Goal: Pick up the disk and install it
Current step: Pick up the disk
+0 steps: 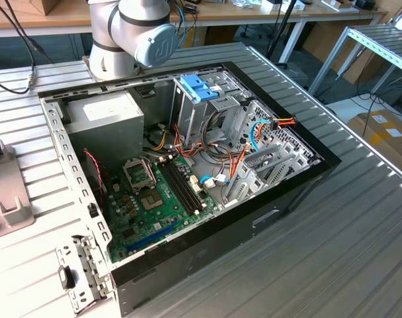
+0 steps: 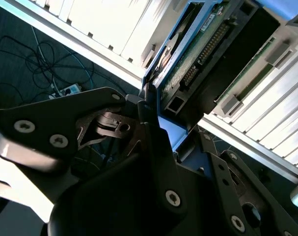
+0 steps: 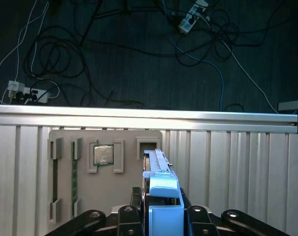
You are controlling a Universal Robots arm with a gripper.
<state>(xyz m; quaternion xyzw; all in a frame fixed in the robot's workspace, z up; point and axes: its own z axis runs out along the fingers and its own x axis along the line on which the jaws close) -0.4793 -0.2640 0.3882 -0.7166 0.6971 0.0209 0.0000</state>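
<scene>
Here, in the first wrist view: gripper (image 3: 162, 219) clamped on the disk (image 3: 161, 189), with dark fingers (image 3: 130, 214) pressing from either side. Disk standing on edge over the ribbed metal table (image 3: 237, 167), in front of a grey fixture tray (image 3: 65, 142) that carries a processor chip (image 3: 103, 155). Beyond the table edge, dark floor with loose cables (image 3: 65, 54).

In the second wrist view: the grip from close by, exposing the disk's green circuit board (image 2: 203, 54), pin connector (image 2: 207, 46) and blue side rail (image 2: 171, 132).

In the exterior view: open computer case (image 1: 267, 218) on the table, holding a power supply (image 1: 111, 116), motherboard (image 1: 154, 205) and drive cage (image 1: 199, 86) with light-blue handles. Arm base (image 1: 131, 33) just behind the case.

Disk: flat and dark, with blue plastic mounts along its edges.
</scene>
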